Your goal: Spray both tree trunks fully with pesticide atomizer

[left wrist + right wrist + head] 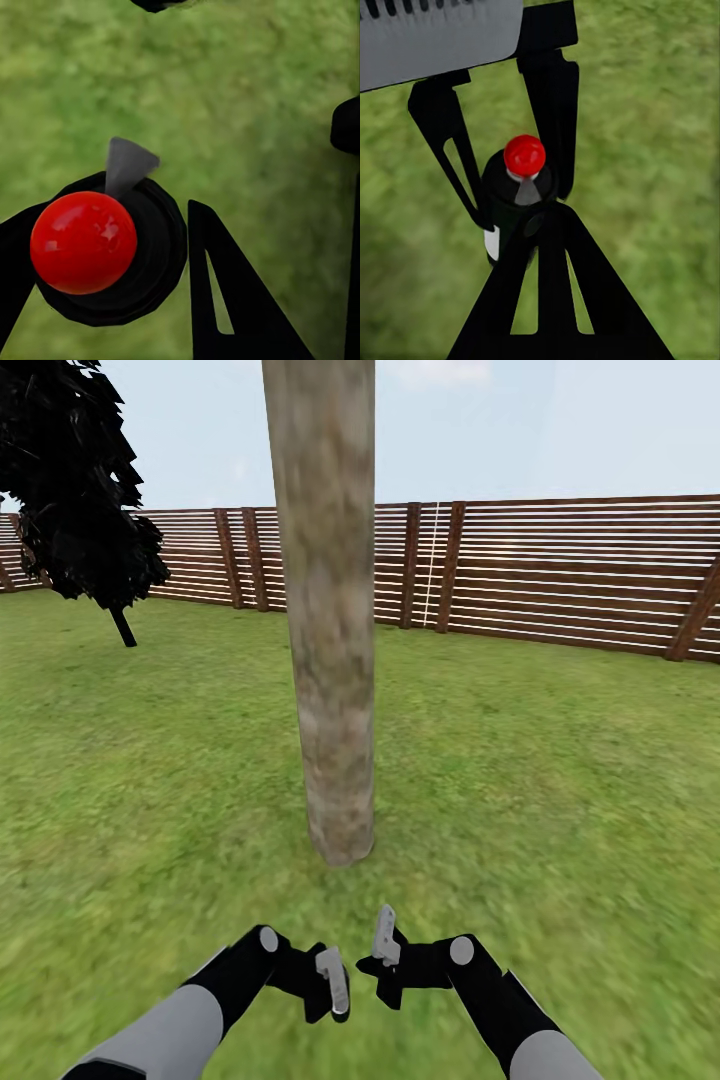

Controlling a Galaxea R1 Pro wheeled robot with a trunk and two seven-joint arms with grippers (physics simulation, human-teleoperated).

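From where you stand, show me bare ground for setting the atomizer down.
Bare lawn left of the tree trunk, up to the dark conifer; wider lawn right of it, back to the slat fence. Tight: the strip between the trunk's base and the left gripper and right gripper.

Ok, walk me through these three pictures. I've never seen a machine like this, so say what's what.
It is a simulated two-armed robot on a lawn, facing a tree trunk with a fence behind. The big picture comes from a camera on its head, so the arms show at the bottom. The other two come from cameras at each wrist. The left pincer is shut on the atomizer, a black bottle with a red cap. The right pincer looks shut and holds nothing.
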